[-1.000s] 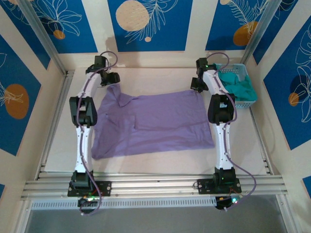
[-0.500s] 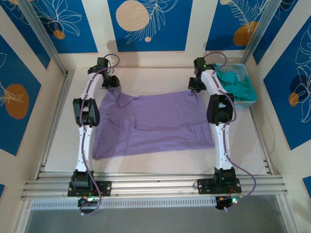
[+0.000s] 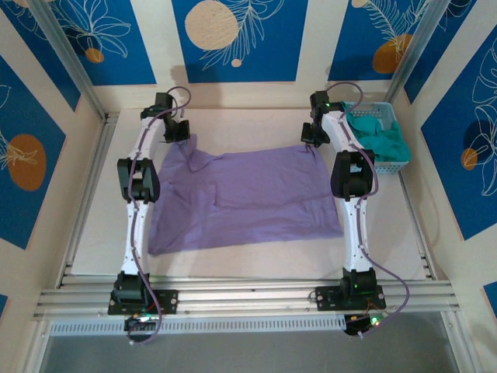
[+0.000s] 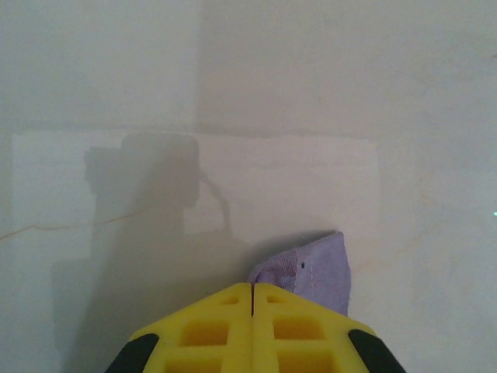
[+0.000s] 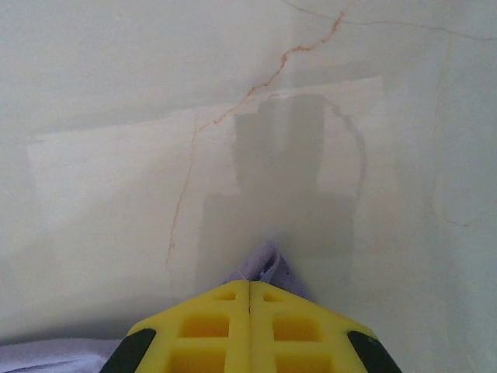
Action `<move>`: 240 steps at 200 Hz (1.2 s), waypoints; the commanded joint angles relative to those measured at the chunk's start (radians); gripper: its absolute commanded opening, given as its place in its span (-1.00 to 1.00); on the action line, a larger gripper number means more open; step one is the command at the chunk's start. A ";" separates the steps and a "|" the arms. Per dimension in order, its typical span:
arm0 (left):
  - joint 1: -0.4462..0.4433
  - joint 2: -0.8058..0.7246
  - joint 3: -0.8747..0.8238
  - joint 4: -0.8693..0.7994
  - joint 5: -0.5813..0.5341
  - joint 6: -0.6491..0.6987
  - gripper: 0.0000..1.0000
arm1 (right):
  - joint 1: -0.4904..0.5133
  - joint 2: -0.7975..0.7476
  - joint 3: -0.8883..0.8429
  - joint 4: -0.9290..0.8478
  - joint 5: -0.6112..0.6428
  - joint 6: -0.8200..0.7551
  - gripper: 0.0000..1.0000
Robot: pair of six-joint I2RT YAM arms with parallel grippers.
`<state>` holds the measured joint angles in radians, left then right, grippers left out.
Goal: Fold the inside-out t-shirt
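Purple t-shirt [image 3: 248,194] lies spread flat at centre frame on the table [image 3: 248,124]; left claw [image 4: 252,286] and right claw [image 5: 249,283] each pinch 1 upper corner fully shut, likely to fold that edge over.

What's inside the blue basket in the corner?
A crumpled teal-green cloth is heaped inside the blue basket, filling most of it. Whatever lies under the cloth, and the basket's bottom, is covered, so I cannot tell.
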<state>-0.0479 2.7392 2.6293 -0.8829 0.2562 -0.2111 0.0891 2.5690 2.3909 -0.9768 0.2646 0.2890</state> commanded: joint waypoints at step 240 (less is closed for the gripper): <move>0.023 -1.213 -1.227 0.468 -0.059 -0.224 -1.00 | -0.044 -0.740 -0.813 0.288 -0.007 -0.082 -1.00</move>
<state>-0.0345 1.6878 1.4883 -0.4065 0.2379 -0.3943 0.0536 1.9392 1.6440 -0.6849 0.2329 0.1974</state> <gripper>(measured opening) 0.046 0.065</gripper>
